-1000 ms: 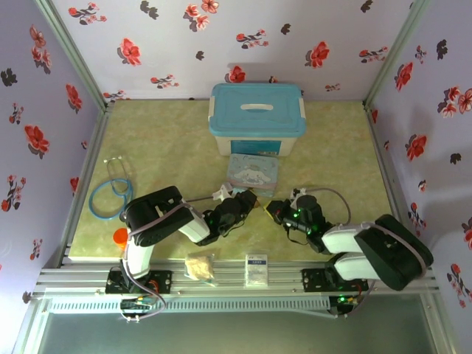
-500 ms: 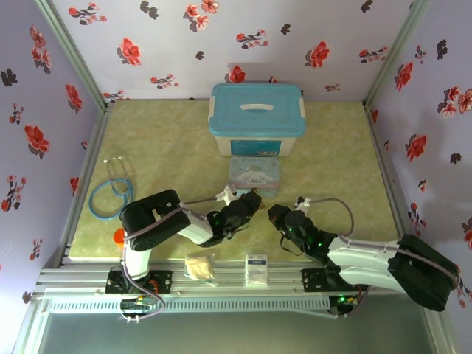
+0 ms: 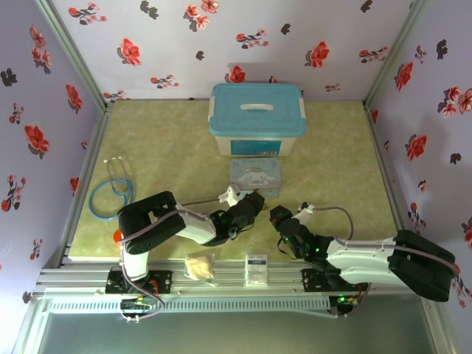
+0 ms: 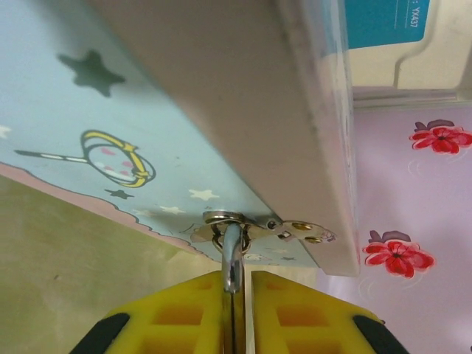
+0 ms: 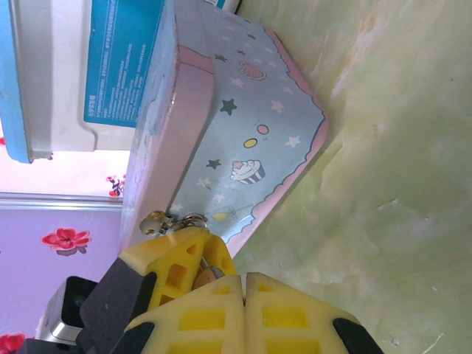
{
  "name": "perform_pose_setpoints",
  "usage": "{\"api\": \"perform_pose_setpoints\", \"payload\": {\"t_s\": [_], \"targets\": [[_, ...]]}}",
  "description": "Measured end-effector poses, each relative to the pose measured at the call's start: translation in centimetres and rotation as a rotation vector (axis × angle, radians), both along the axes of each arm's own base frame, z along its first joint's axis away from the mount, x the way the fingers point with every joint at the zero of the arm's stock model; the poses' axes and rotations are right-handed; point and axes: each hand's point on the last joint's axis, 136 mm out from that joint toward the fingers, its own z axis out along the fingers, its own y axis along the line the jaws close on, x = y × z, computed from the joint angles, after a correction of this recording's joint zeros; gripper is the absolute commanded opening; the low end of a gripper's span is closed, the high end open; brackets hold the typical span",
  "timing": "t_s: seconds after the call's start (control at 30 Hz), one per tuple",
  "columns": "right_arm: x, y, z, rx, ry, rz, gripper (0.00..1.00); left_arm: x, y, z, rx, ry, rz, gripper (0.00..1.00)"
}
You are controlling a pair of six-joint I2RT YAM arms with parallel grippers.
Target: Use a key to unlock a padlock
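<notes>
The padlock hangs by its thin silver shackle from the hasp ring on the front of the blue cartoon tin. My left gripper is shut on the lock's brass body, its yellow fingers on either side of it. In the right wrist view the brass lock body peeks out between the left gripper's fingers. My right gripper sits just below it, fingers pressed together. From above, the left gripper and the right gripper meet at the tin's front. The key is hidden.
A white storage box with a blue lid stands right behind the tin. A blue stethoscope lies at the left, an orange object near the front left edge. A beige packet and a white card rest on the front rail.
The right arm has stretched out flat, its gripper staying by the tin's front. The left gripper has shifted slightly right with the padlock.
</notes>
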Motion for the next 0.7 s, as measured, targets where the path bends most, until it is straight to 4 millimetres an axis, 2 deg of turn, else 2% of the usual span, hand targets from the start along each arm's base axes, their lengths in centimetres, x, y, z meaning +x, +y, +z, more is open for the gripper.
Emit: {"api": "perform_pose_setpoints", "payload": {"t_s": [0.37, 0.57, 0.7], "targets": [[-0.5, -0.5, 0.2, 0.017, -0.029, -0.081, 0.00, -0.3, -0.1, 0.4, -0.075, 0.037, 0.071, 0.00], [-0.5, -0.6, -1.0, -0.040, -0.038, -0.102, 0.00, -0.4, -0.3, -1.3, -0.122, 0.079, 0.105, 0.00], [-0.3, -0.4, -1.7, -0.064, -0.048, -0.119, 0.00, -0.3, -0.2, -1.7, -0.132, 0.085, 0.125, 0.00]]}}
